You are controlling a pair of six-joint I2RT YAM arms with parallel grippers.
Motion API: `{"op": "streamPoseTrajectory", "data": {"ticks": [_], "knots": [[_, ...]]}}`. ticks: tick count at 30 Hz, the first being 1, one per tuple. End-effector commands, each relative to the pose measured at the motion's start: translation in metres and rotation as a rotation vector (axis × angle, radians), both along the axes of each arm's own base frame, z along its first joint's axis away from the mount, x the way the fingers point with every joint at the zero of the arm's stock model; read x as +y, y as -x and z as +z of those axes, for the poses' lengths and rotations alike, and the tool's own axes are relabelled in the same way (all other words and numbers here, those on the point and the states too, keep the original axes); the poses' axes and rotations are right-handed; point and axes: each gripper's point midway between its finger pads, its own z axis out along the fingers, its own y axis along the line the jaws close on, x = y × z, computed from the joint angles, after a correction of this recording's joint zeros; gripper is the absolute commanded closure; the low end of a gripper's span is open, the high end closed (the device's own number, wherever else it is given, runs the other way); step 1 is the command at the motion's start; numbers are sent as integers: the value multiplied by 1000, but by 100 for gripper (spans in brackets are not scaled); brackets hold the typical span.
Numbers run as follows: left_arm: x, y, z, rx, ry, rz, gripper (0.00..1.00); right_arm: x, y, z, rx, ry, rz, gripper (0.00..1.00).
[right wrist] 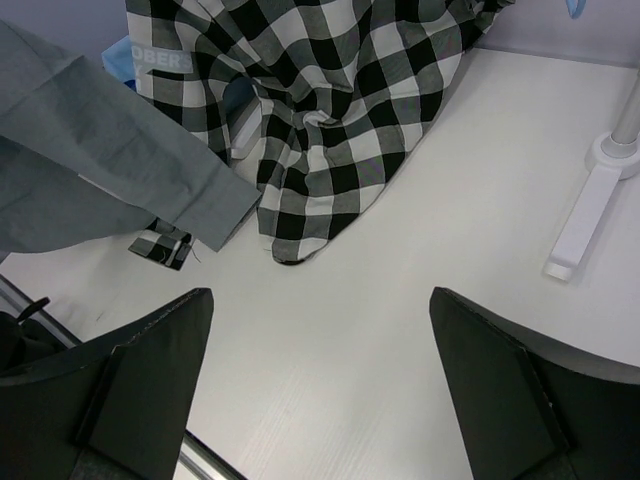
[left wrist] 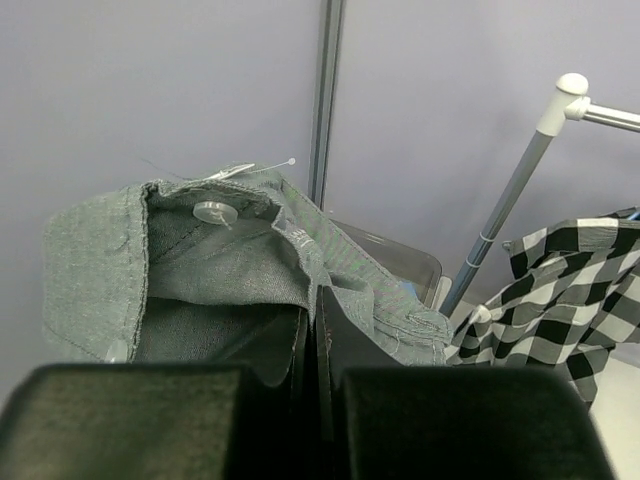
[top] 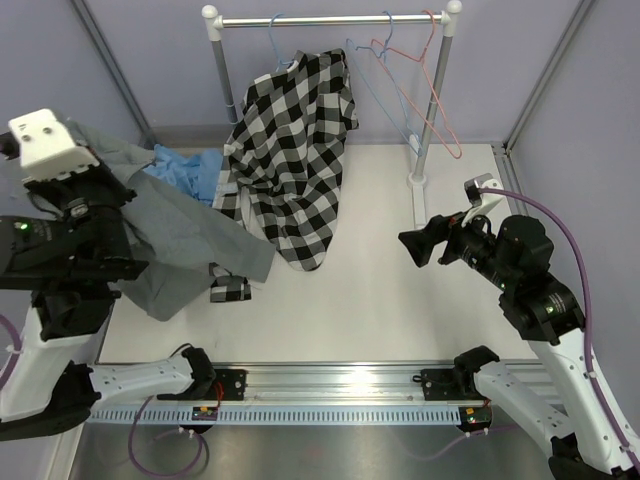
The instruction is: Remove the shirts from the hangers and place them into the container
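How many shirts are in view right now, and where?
3: grey shirt clamped in the left pincer; light blue shirt lying behind it; checked shirt hanging from the rack bar. None seems hidden.

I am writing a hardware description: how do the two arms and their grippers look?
The left arm and the right arm have black joints, white lower links and thin purple cables. A white camera housing sits on each wrist. The right gripper and the left gripper have broad black fingers.
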Motion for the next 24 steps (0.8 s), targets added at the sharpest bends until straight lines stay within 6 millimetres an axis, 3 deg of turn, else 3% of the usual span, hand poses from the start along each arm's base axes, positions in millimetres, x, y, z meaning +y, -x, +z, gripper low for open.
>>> {"op": "streamPoseTrajectory", "data": {"ticks": [1, 4, 5, 6, 8, 11, 20, 21, 22, 24], "knots": [[-35, -25, 14, -31, -80, -50, 100, 5, 3, 11, -39, -35, 30, 0], [-41, -44, 6, 4, -97, -35, 100, 6, 4, 10, -37, -37, 36, 1], [-57, -61, 2, 18, -130, -86, 100, 6, 4, 10, -37, -37, 39, 1], [-42, -66, 8, 8, -105, -51, 100, 7, 4, 10, -36, -39, 40, 1], [-48, -85, -1, 27, -114, -85, 100, 7, 4, 10, -36, -39, 43, 1], [-41, -114, -9, 52, -132, -74, 100, 8, 4, 8, -30, -40, 47, 1], [10, -170, 34, -46, -105, -26, 100, 11, 4, 6, -23, -41, 60, 1], [28, -176, 31, -49, -88, 5, 100, 11, 4, 7, -26, -42, 60, 1], [31, -183, 32, -72, -71, -4, 100, 11, 3, 6, -23, -41, 60, 1], [40, -205, 13, -37, -74, -23, 100, 13, 3, 5, -20, -44, 67, 1]]}}
